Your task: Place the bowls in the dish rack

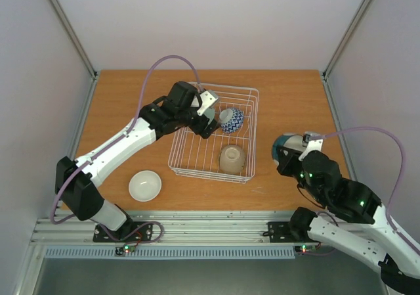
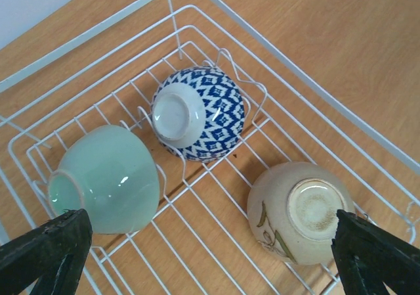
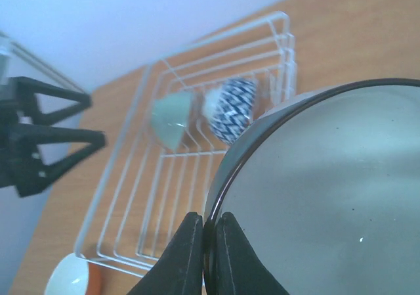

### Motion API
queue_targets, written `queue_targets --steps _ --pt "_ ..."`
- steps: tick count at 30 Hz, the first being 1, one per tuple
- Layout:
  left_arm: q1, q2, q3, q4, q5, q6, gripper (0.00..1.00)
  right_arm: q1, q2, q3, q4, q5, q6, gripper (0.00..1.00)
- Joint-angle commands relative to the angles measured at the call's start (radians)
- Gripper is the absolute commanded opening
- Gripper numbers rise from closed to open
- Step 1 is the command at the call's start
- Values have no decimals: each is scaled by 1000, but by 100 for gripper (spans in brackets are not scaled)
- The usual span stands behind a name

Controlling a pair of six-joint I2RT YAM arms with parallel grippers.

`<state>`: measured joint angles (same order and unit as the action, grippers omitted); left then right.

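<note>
The white wire dish rack (image 1: 226,87) stands mid-table and holds three bowls upside down or tilted: a pale green one (image 2: 108,177), a blue-patterned one (image 2: 200,111) and a beige one (image 2: 298,209). My left gripper (image 1: 205,128) hangs open and empty over the rack, its fingers (image 2: 46,252) spread wide above the green and beige bowls. My right gripper (image 3: 211,242) is shut on the rim of a dark-rimmed grey-teal bowl (image 3: 328,190), held above the table to the right of the rack (image 3: 223,39). A white bowl (image 1: 145,185) sits on the table left of the rack's near corner.
The wooden table is bounded by grey walls on the left, back and right. The metal rail with the arm bases (image 1: 197,232) runs along the near edge. The left arm's purple cable (image 1: 172,58) arcs over the rack's back left.
</note>
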<state>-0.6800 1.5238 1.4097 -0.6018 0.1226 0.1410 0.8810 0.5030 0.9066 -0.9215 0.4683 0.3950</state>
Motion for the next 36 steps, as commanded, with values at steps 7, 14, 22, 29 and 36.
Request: queue_targets --steps 7,14,22,29,36 --pt "3 -79 -31 59 79 -10 99 -59 154 34 536 -352 -349 1" --pt "4 -126 -56 68 87 -2 99 -380 357 69 633 -817 -230 1" --pt "7 -173 -83 98 94 -2 99 -751 546 -74 1404 -1386 214 1" --pt "12 -165 -88 107 99 -10 99 -817 797 -182 2283 -1489 771 1" --pt "53 -131 -89 151 116 -70 99 -803 639 -263 2284 -1558 749 1"
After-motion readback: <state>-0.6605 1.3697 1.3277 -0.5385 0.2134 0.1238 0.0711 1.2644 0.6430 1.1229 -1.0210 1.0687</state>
